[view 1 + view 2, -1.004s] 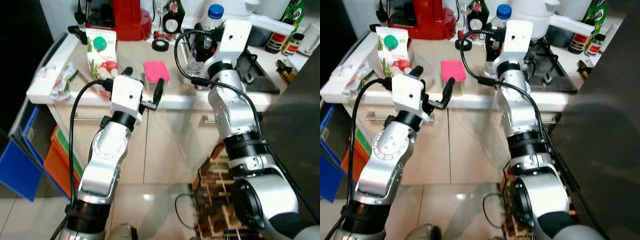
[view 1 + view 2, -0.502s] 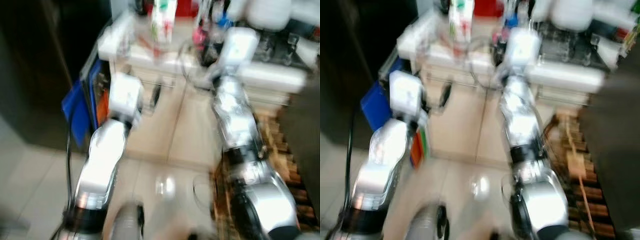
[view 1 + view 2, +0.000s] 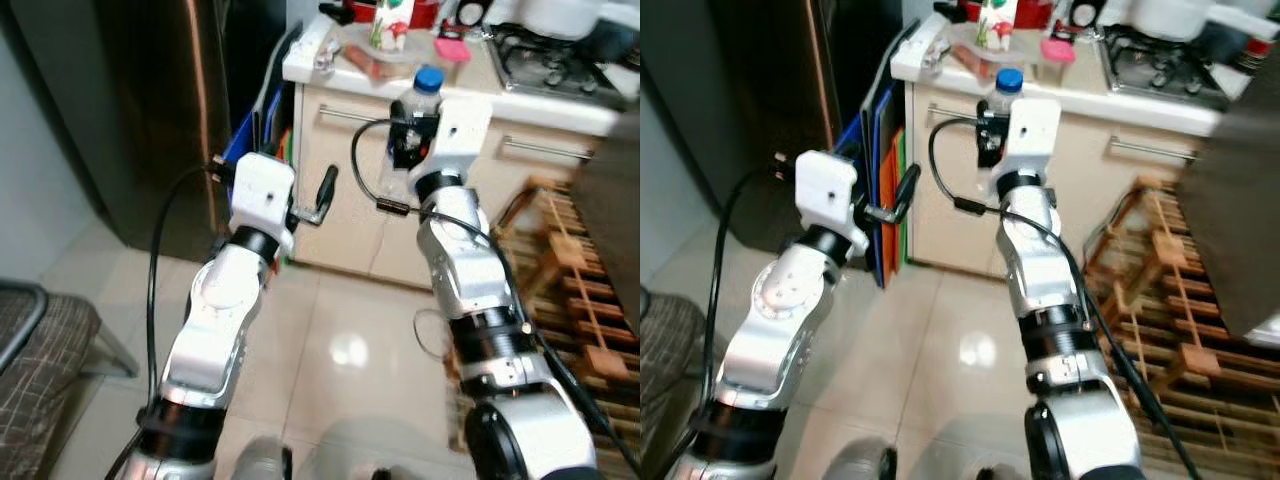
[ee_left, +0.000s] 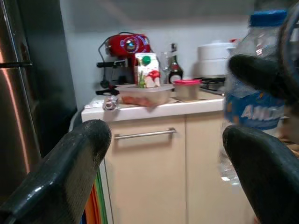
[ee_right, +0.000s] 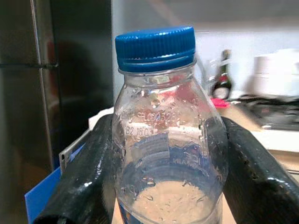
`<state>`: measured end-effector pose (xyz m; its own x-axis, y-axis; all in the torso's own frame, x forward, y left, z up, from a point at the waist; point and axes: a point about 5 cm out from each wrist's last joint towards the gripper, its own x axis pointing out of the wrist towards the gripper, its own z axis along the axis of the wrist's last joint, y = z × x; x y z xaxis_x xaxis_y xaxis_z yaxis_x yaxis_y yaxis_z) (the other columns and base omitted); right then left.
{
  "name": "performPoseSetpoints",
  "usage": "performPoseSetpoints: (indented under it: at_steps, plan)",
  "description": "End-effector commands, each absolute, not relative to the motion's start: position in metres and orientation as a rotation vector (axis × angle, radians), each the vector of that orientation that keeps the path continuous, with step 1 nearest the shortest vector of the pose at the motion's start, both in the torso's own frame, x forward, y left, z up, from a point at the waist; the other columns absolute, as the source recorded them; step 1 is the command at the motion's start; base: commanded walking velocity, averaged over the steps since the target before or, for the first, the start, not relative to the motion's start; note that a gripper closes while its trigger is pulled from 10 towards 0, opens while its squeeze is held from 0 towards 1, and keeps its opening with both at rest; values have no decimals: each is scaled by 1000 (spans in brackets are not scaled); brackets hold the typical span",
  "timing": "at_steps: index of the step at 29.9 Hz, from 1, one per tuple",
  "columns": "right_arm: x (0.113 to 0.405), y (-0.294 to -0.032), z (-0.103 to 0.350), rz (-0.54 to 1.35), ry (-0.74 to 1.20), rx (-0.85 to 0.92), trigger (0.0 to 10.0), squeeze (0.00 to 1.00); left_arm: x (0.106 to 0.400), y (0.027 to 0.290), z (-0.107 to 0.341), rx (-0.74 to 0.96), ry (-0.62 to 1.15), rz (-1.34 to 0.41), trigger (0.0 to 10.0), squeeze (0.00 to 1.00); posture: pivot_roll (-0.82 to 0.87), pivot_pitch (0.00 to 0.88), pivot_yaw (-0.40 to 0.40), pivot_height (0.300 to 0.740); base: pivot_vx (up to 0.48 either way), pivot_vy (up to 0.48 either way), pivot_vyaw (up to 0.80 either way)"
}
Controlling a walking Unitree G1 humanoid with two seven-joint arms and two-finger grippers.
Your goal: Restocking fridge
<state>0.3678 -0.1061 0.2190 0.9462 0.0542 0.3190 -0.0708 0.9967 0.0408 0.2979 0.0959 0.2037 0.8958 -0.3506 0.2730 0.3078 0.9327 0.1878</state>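
My right gripper (image 5: pixel 168 186) is shut on a clear water bottle (image 5: pixel 163 140) with a blue cap (image 3: pixel 428 80) and holds it upright in front of the cabinet. One black finger presses each side of the bottle. My left gripper (image 4: pixel 166 144) is open and has nothing in it. One of its fingers (image 3: pixel 323 190) points toward the bottle, a short way off. The dark steel fridge (image 3: pixel 150 110) stands at the left with its doors closed.
A counter (image 3: pixel 330 62) beside the fridge carries a juice carton (image 3: pixel 392 12), a clear food box (image 3: pixel 375 60) and a pink-lidded tub (image 3: pixel 452 45). Blue and orange boards (image 3: pixel 250 140) lean between fridge and cabinet. A wooden rack (image 3: pixel 585 300) lies at the right, a grey cushion (image 3: pixel 40 340) at the lower left.
The view has swung left and drawn back from the counter, so the fridge now shows. The bottle has left the counter in my right gripper's hold. The left gripper stays open.
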Motion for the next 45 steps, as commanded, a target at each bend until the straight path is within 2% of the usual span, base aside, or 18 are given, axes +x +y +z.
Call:
performPoseSetpoints:
  at_steps: [1,22,37,41,44,45]
  plan:
    - [366,-109,229,61,-361,41,10000,0,298,92,201,114,-293,-362,10000,0,80,0,-54,740,0,0,0]
    - [356,-128,198,5,-268,-13,10000,0,300,97,190,112,-269,-360,10000,0,59,0,-42,740,0,-428,0]
    - [342,-141,185,-11,-274,-17,10000,0,301,96,189,110,-274,-381,10000,0,52,0,-36,740,0,-460,-693]
    - [327,-136,197,41,-363,-8,10000,0,303,100,187,109,-263,-364,10000,0,45,0,-35,740,156,-388,-659]
    - [299,-121,201,238,-447,-39,10000,0,309,107,179,136,-225,-302,10000,0,38,0,-31,740,277,0,-400]
    - [299,-121,201,238,-447,-39,10000,0,309,107,179,136,-225,-302,10000,0,38,0,-31,740,0,0,0]
